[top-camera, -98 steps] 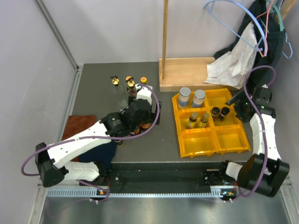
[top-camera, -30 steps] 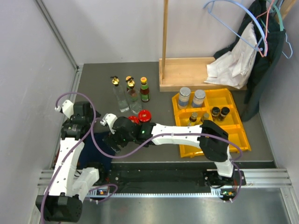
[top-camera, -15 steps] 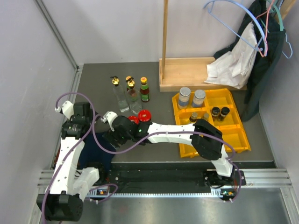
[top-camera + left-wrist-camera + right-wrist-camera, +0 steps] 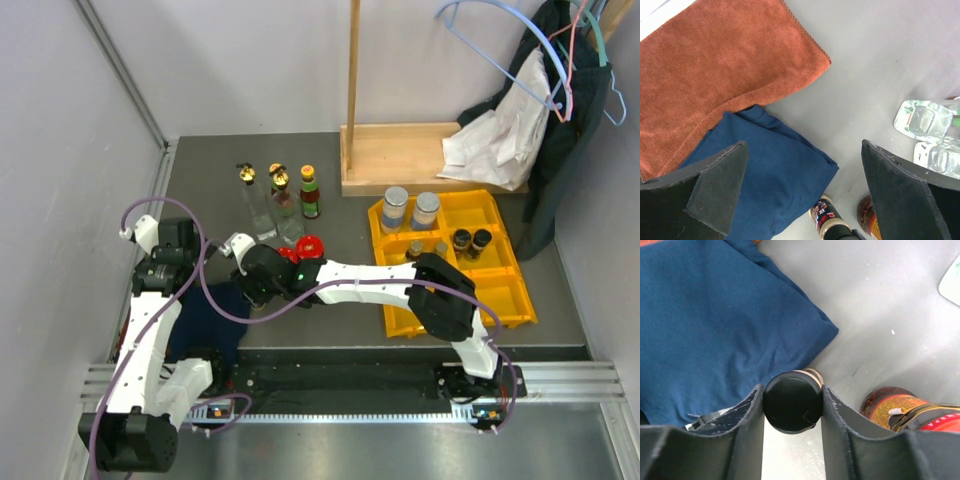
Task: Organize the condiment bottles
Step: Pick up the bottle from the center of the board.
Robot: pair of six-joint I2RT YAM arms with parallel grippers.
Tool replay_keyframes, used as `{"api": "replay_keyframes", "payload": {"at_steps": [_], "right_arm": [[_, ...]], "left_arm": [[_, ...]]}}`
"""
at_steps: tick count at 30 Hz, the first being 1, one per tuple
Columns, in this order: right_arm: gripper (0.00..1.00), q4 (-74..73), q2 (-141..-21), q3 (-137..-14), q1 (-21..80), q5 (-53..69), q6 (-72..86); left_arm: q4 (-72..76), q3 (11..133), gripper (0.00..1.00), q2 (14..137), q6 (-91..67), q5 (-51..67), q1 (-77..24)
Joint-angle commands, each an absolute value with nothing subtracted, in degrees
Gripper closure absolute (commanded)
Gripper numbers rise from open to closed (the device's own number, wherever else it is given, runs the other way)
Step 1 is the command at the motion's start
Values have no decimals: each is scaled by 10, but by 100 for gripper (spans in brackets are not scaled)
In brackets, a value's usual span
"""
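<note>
My right gripper (image 4: 792, 396) is shut on the black cap of a small dark bottle (image 4: 792, 402) standing beside the blue cloth; from above, the gripper (image 4: 258, 276) hides it. The left wrist view shows that bottle (image 4: 832, 222) from the side. A red-lidded jar (image 4: 900, 407) stands just right of it, one of two red-lidded jars (image 4: 310, 245). Two clear gold-stoppered bottles (image 4: 252, 200) and a yellow-capped dark bottle (image 4: 309, 196) stand behind. My left gripper (image 4: 163, 268) hangs open (image 4: 803, 145) over the cloths, holding nothing.
The yellow bin (image 4: 490, 300) at right holds two silver-lidded jars (image 4: 396, 206), small bottles (image 4: 413, 250) and dark jars (image 4: 471, 239). A blue cloth (image 4: 770, 175) overlaps an orange cloth (image 4: 715, 65). A wooden stand (image 4: 420, 160) and hung clothes (image 4: 545, 110) fill the back right.
My right gripper has closed on the small dark bottle's cap after moving far across to the left. The left arm has moved left and down with its gripper open.
</note>
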State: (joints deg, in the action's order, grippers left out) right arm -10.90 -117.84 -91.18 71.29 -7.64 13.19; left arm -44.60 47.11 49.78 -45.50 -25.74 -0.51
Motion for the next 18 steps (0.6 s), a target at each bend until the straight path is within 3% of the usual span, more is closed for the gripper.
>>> {"api": "replay_keyframes", "payload": {"at_steps": [1,18], "right_arm": [[100,-103,-1164,-914,708,-88,125],[100,-131,-984,-907,730,-76,127]], "left_arm": [[-425,468,1,497,-450,-250,-4],[-414,471,1,483,-435,-206,-4]]}}
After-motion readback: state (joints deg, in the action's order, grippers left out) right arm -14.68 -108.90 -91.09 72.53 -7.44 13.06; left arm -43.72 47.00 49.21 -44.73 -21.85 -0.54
